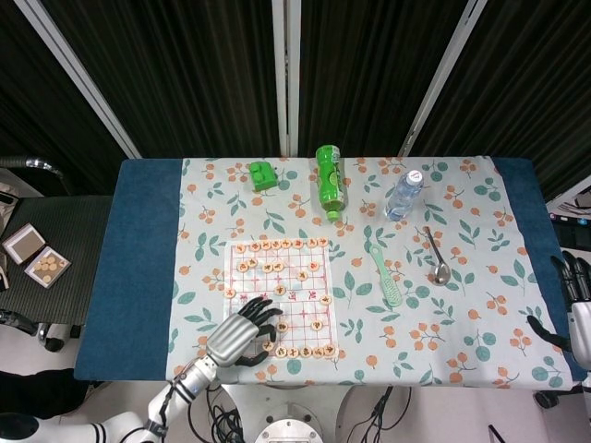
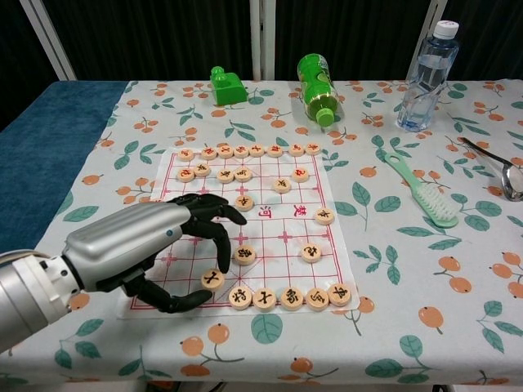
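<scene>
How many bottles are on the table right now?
2: a green bottle lying on its side at the far middle of the table, and a clear water bottle standing upright to its right. None looks hidden.

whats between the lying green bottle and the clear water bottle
Only bare floral tablecloth lies between the lying green plastic bottle and the upright clear water bottle, in both views.

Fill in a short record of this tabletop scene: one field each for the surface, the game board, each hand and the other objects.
Surface: floral tablecloth
Board: paper Chinese chess board with round wooden pieces
Left hand: left hand, fingers over the board's near left corner, at a wooden chess piece
Right hand: right hand at the table's right edge, holds nothing
Others: green bottle lying down, upright clear water bottle, green brush, metal spoon, green block
</scene>
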### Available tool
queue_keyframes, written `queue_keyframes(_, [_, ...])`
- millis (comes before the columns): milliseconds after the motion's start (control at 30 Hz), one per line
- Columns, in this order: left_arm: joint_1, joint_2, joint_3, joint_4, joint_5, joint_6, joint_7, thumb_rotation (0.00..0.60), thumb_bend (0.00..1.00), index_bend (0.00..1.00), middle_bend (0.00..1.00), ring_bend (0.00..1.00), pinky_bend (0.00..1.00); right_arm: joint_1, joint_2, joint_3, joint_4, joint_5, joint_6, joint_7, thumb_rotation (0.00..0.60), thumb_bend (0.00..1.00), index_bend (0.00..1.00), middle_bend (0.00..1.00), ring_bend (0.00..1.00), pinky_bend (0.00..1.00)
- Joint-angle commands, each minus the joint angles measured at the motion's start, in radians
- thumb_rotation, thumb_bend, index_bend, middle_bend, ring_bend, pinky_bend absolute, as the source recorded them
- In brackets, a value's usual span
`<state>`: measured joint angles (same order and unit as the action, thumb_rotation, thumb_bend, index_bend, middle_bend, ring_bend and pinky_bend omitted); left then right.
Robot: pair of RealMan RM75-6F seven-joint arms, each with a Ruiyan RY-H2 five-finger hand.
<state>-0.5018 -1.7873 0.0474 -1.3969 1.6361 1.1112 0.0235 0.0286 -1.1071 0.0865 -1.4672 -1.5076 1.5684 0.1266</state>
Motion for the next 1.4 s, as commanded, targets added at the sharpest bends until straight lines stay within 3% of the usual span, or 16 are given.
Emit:
queue_keyframes(33, [-0.011, -0.006, -0.006, 0.006, 0.005, -0.003, -0.005, 0.6, 0.34, 0.51, 0.13, 0.0, 0.03, -0.002, 0.0, 0.003, 0.001, 0.005, 0.002, 0.0, 0.6, 0.1, 0.0, 0.0, 0.0, 0.0])
queue_keyframes(800, [-0.077, -0.083, -0.038, 0.102, -0.008, -0.028, -0.039, 0.6, 0.35, 0.5, 0.13, 0.0, 0.02, -0.009, 0.005, 0.011, 0.018, 0.02, -0.001, 0.023, 0.6, 0.12, 0.0, 0.0, 0.0, 0.0])
queue_keyframes(1400, [-0.088, -0.091, -0.017, 0.134, 0.005, -0.008, -0.083, 0.6, 0.34, 0.44, 0.13, 0.0, 0.01, -0.009, -0.001, 0.014, 0.031, 0.028, -0.009, 0.03, 0.6, 0.12, 0.0, 0.0, 0.0, 0.0])
